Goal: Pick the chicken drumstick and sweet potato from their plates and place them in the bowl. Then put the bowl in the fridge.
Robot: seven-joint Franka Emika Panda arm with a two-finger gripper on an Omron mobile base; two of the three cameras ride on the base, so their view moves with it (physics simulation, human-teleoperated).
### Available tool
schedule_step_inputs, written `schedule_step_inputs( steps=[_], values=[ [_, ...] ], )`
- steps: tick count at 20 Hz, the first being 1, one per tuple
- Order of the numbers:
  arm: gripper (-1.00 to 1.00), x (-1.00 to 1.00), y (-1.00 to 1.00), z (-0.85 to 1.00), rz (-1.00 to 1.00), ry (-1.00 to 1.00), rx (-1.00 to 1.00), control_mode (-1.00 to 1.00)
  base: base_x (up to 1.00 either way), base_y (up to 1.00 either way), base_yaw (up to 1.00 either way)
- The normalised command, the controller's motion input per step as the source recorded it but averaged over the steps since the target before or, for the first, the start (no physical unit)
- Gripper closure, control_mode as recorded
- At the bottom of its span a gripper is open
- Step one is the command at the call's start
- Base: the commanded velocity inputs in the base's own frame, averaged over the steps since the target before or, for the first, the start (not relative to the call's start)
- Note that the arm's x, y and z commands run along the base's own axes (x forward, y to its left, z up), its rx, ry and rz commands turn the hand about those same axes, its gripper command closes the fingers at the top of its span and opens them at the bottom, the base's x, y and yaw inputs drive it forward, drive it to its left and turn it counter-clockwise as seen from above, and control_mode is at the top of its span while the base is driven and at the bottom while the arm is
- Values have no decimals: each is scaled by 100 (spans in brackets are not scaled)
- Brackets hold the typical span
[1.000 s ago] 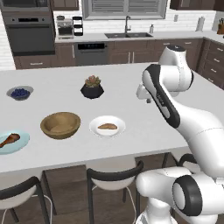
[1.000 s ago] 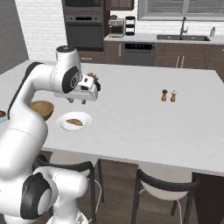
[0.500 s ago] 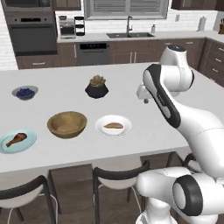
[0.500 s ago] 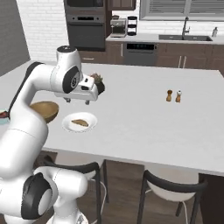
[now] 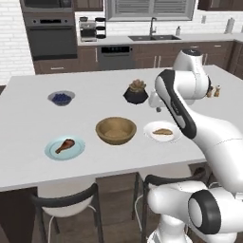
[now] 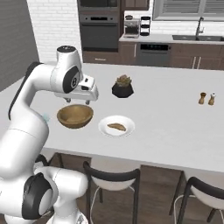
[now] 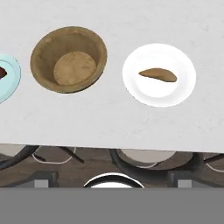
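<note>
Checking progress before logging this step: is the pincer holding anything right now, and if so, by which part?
Nothing is held. The pincer hangs open above the counter; the sweet potato lies on its white plate, the wooden bowl is empty.

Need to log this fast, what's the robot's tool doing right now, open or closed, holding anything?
Tool: open, holding nothing, raised above the counter near the wooden bowl.

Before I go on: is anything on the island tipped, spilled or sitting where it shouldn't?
Nothing stands out. The reddish-brown chicken drumstick lies on its pale blue plate, the tan sweet potato on its white plate, and the light-brown wooden bowl stands upright and empty between them. The black plant pot is upright too.
</note>
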Motion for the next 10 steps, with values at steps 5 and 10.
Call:
schedule_step_inputs(
  steps=[5, 10],
  values=[
    [-100, 0, 0, 0, 0, 0, 0, 100, 5, 75, -5],
    [-100, 0, 0, 0, 0, 0, 0, 100, 27, 23, -2]
  ],
)
